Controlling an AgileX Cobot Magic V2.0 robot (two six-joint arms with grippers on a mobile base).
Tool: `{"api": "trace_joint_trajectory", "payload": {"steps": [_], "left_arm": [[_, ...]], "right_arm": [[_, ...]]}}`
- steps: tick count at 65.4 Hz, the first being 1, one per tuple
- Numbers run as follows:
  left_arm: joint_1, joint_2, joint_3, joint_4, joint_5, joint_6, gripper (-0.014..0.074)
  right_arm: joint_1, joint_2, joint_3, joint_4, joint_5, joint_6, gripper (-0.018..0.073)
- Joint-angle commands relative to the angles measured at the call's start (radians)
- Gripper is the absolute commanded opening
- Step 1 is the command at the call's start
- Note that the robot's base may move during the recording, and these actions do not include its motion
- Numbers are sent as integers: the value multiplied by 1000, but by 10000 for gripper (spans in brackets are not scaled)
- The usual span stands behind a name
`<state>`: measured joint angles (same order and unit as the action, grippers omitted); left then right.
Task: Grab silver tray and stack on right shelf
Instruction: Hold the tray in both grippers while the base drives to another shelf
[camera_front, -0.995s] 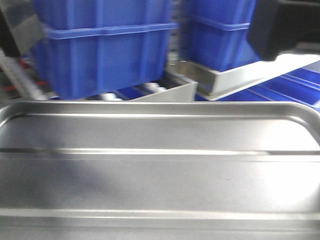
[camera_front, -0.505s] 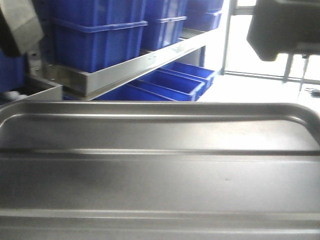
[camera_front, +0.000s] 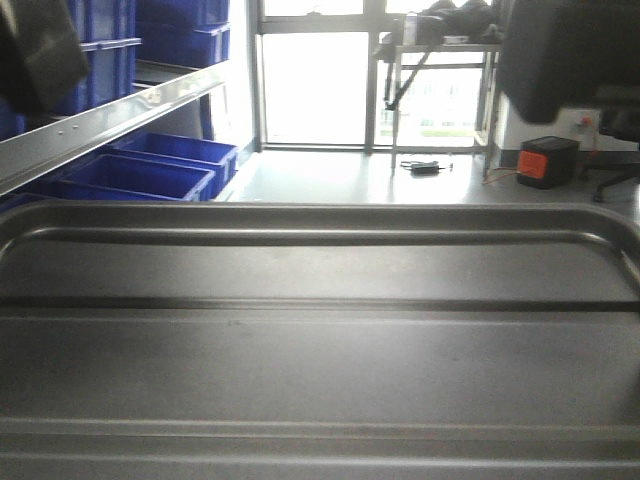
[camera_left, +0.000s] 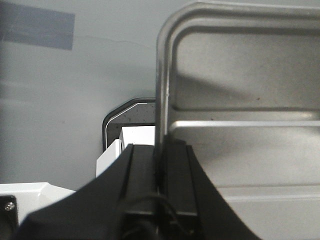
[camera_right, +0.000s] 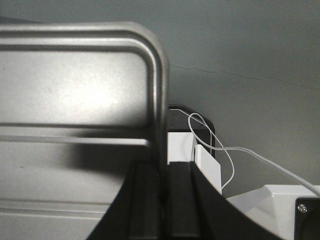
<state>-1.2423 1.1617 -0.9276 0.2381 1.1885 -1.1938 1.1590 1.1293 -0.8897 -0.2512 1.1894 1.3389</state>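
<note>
The silver tray (camera_front: 320, 350) fills the lower half of the front view, held level, with its two long ridges running across. In the left wrist view my left gripper (camera_left: 161, 147) is shut on the left rim of the silver tray (camera_left: 240, 90). My right gripper (camera_right: 161, 165) is likewise shut on the right rim of the silver tray (camera_right: 75, 90), seen from the right wrist. Both grippers hang over grey floor. Dark arm parts show at the top left (camera_front: 30, 50) and top right (camera_front: 570, 50) of the front view. The right shelf is out of view.
A steel rack rail (camera_front: 100, 120) slopes along the left, with blue bins (camera_front: 140, 170) under and above it. Ahead lie pale floor, a bright window (camera_front: 310, 80), an orange box (camera_front: 547, 160), a small black item (camera_front: 425, 166) and a metal table (camera_front: 440, 45).
The whole scene has slid to the left: the blue bins and rack that filled the background now sit at the far left, and window and floor have come into view. The tray stays held by both grippers.
</note>
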Motion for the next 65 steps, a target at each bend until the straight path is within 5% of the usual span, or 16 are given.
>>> {"api": "trace_joint_trajectory", "payload": {"steps": [1, 65], "left_arm": [[-5, -23, -21, 25, 148, 3, -91], [-5, -23, -21, 25, 148, 3, -91]], "right_arm": [[-4, -22, -26, -53, 102, 1, 60], [-4, -22, -26, -53, 102, 1, 60]]}}
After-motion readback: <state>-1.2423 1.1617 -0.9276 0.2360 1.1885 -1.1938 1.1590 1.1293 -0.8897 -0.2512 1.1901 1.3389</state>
